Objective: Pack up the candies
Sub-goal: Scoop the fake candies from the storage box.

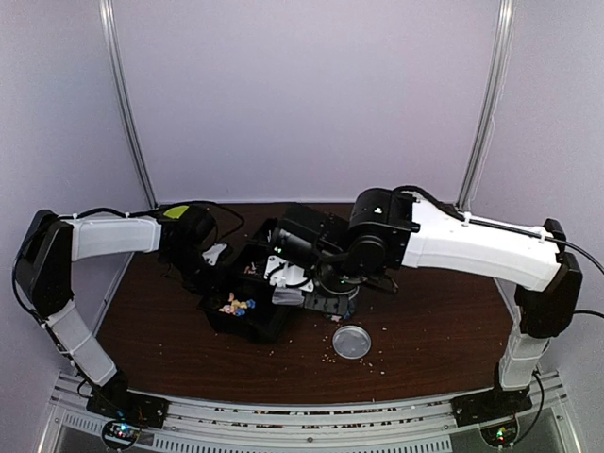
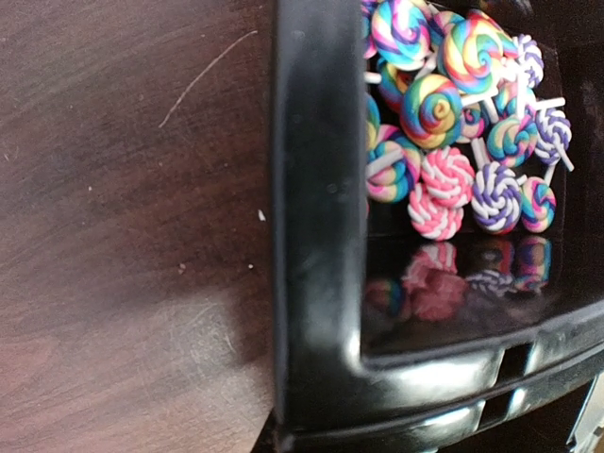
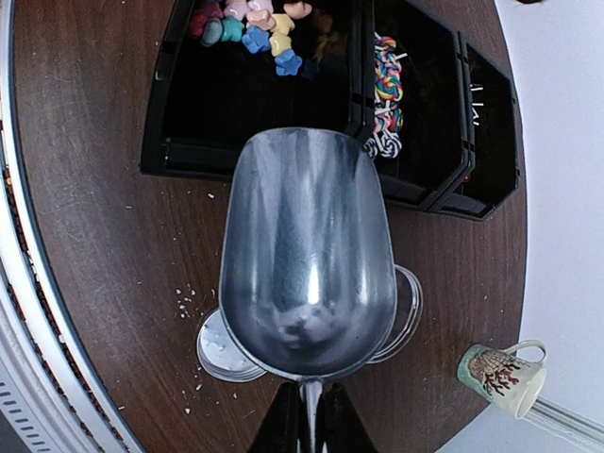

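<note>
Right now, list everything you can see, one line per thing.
table: one, dark brown, under everything.
bins: three, black, side by side mid-table.
pastel candies: a heap, pink, blue, yellow, teal, in the widest bin.
swirl lollipops: a pile, rainbow, pink, purple, in the next bin.
round clear containers: two, transparent, on the table below the scoop.
crumbs: many, pale, around one container.
mug: one, pale with reddish pattern, at the table's edge.
scoop: one, silver, over the containers.
left arm: white and black, at the bins; gripper state unclear.
right gripper: black, shut on the scoop's handle.
</note>
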You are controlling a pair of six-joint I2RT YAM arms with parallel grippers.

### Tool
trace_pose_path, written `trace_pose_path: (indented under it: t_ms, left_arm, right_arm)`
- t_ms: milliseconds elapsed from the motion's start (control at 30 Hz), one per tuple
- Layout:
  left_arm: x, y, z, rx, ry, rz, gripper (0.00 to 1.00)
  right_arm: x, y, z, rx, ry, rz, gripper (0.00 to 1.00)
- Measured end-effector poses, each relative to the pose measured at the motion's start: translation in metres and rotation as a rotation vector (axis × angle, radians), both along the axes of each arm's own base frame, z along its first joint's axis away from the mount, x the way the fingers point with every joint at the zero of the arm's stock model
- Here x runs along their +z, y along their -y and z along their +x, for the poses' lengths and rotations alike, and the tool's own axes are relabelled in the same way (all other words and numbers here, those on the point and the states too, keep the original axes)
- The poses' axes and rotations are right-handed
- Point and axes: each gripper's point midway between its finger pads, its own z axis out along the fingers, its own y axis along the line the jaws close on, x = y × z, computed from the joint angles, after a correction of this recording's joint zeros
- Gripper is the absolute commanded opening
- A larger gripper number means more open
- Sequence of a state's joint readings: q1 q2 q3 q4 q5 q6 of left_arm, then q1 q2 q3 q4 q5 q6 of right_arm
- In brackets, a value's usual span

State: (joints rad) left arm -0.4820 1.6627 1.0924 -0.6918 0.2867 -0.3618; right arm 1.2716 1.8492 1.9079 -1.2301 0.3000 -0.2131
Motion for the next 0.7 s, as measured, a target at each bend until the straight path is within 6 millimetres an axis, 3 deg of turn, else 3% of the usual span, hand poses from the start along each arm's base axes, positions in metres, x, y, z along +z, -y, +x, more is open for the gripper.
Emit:
trace_pose_path:
  t_ms: [367,700]
  left_arm:
    - [0.003,-0.002,0.003,-0.052,0.057,0.102,0.0]
    - [0.006,-0.009,0.005,-0.082,0.1,0.198,0.0]
  right_arm:
    - [-0.051,-0.026,0.005,0.034,0.025,-0.183,0.0]
    - [-0.066,-0.052,0.001,0.082,0.05,-0.221,0.0]
